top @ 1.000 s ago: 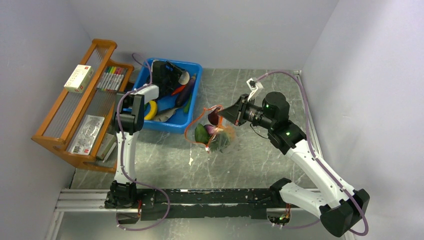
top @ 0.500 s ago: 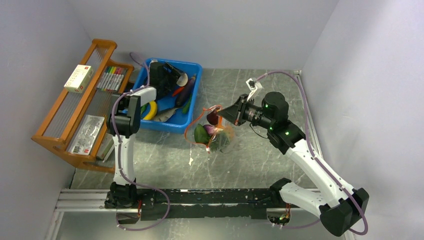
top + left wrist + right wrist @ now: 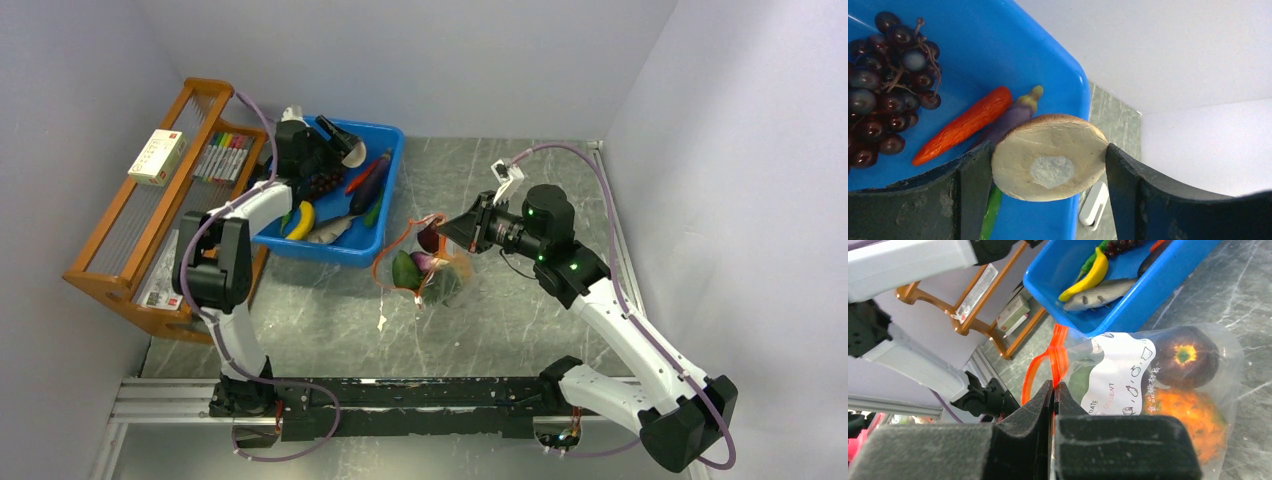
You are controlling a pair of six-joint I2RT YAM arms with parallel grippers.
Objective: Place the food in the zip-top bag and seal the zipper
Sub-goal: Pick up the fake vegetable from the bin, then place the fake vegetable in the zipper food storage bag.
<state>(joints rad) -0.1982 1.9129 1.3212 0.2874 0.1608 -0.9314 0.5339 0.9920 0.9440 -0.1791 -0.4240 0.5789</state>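
Grey marbled tabletop (image 3: 520, 320), far left: blue bin (image 3: 340, 254) holding dark grapes (image 3: 883, 100), orange-red carrot (image 3: 965, 125), purple eggplant (image 3: 1010, 117), yellow banana (image 3: 1088, 275), grey fish (image 3: 1103, 292). Above bin: left tool (image 3: 1048, 167) clamped wide across round tan piece (image 3: 1049, 156) with pale centre. Just right of bin, on tabletop: clear zip-top bag (image 3: 1120, 372), mouth gaping, white printed label on its side; inside, dark round fruit (image 3: 1185, 357) with yellow star, orange piece (image 3: 1183, 422), something green. Red-orange zipper (image 3: 1058, 355) looped open, one stretch pinched in fully closed right tool (image 3: 1054, 390).
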